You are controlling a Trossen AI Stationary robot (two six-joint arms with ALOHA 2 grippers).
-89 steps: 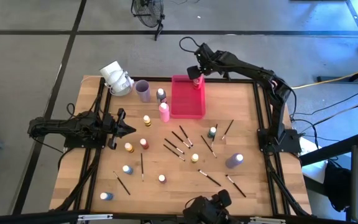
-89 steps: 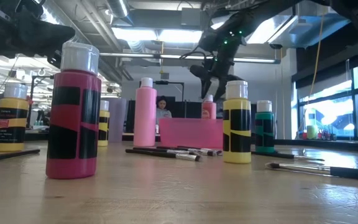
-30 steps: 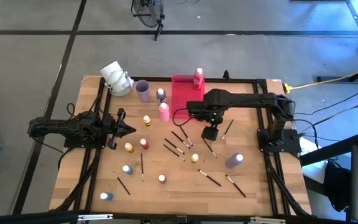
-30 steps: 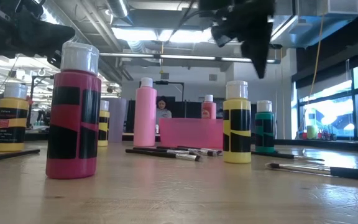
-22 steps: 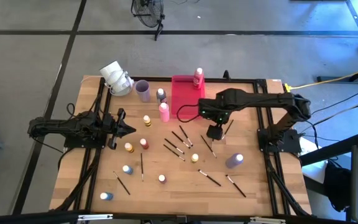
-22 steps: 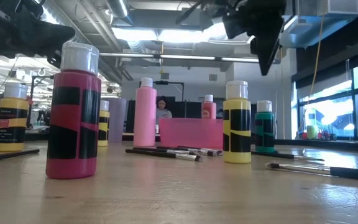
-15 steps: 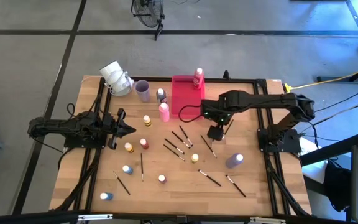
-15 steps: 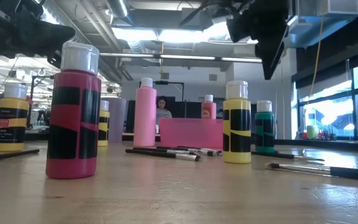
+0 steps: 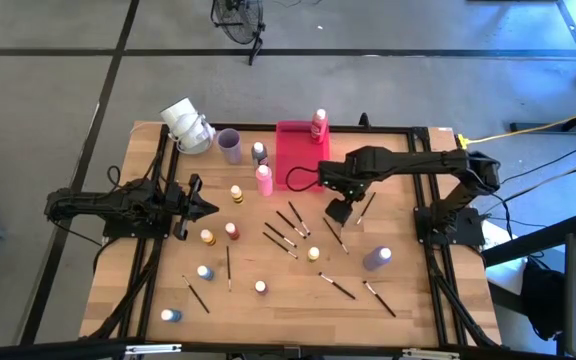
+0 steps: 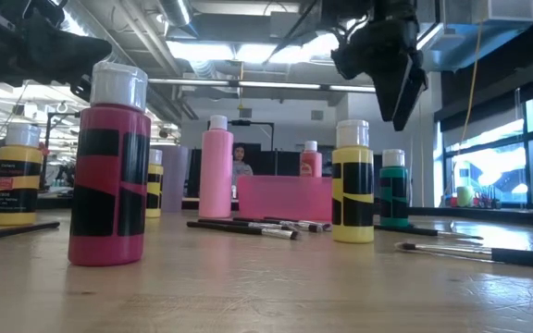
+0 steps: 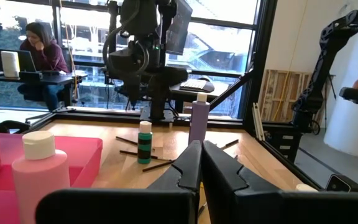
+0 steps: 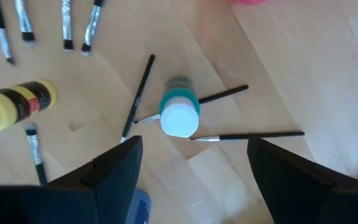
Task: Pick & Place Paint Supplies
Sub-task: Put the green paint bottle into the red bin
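Note:
Small light-capped paint bottles and thin dark paintbrushes [image 9: 286,232] lie scattered over the wooden table. A green bottle [image 12: 179,114] stands upright on its base; my right gripper [image 12: 194,140] hangs open above it, pointing down and touching nothing. In the low view that gripper [image 10: 398,92] is well above the bottle's cap [image 10: 393,158]. A red bottle [image 9: 319,123] stands at the far right corner of the pink-red tray [image 9: 298,165]. My left gripper [image 9: 203,207] waits shut at the table's left, level and holding nothing.
A tall pink bottle [image 9: 264,180], a grey bottle [image 9: 259,152], a lilac cup [image 9: 229,146] and a white object [image 9: 186,125] stand left of the tray. A yellow bottle [image 10: 353,181] and a purple one [image 9: 376,259] stand near the green bottle, with brushes [image 12: 244,134] beside it.
My right gripper has moved across the table to above the green bottle and rolled about its own axis while pointing down. It has stayed open. The bottles and brushes have kept their places.

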